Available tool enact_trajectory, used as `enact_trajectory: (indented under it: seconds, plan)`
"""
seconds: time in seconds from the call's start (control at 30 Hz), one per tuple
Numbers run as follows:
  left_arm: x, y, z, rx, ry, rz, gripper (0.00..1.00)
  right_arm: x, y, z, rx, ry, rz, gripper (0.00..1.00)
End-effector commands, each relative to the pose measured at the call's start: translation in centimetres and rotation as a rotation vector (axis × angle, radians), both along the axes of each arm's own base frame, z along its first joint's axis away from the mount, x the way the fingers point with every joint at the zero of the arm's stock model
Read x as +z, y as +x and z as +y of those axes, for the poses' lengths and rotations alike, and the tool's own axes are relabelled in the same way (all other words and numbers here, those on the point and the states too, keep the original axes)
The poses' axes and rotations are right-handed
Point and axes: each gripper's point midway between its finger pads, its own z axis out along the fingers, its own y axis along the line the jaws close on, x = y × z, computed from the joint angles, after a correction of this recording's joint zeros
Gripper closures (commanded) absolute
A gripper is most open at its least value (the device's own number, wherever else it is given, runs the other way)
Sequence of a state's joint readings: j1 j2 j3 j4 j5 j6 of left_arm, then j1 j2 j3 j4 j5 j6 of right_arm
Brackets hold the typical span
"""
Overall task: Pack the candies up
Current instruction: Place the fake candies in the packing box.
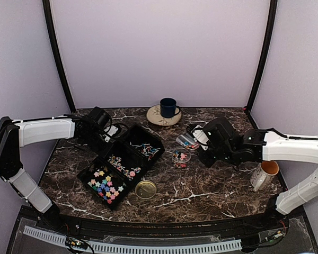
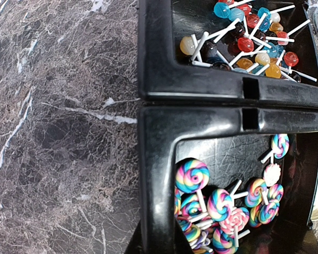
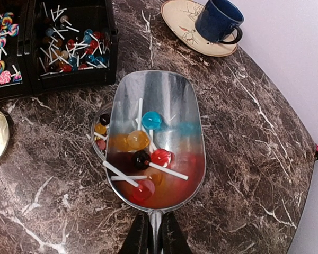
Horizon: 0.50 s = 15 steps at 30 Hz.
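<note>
The left gripper [image 1: 107, 131] sits at the far-left rim of the black three-part tray [image 2: 201, 87], its jaws closed on it; it pinches the rim, as its own wrist view shows a fingertip on either side. On the marble table [image 1: 201, 198], the tray's nearest compartment holds pastel star candies [image 1: 106, 186]; the middle one holds swirl lollipops [image 2: 193, 176]; the farthest holds ball lollipops [image 2: 245, 44] on white sticks. A gold lid [image 1: 146, 189] lies flat just beside the tray's near-right edge. Right of the tray stands a small clear jar [image 1: 180, 157] with a few candies inside. A metal scoop [image 3: 159, 87] hangs over the jar, hiding most of it, and carries loose lollipops [image 3: 151, 120] in blue, yellow, red and dark. The right gripper [image 3: 155, 238] is clamped on the scoop's handle. At the back a blue mug [image 1: 168, 107] rests on a saucer [image 1: 155, 117]; a white mug [image 1: 263, 175] stands at the far right.
</note>
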<state>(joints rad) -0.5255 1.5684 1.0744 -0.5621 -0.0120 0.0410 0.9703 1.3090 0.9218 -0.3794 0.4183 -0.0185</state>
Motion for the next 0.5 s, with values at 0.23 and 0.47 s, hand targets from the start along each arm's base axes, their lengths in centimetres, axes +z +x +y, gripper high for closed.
enact_trajectory:
  seconds: [0.23, 0.47]
  plan:
    - [3.8, 1.7, -1.2, 0.002, -0.093, -0.116, 1.00, -0.5, -1.8, -1.6, -0.031, -0.141, 0.083, 1.00]
    - [3.7, 1.7, -1.2, 0.002, -0.093, -0.115, 1.00, -0.9, -2.4, -1.6, -0.028, -0.208, 0.101, 1.00]
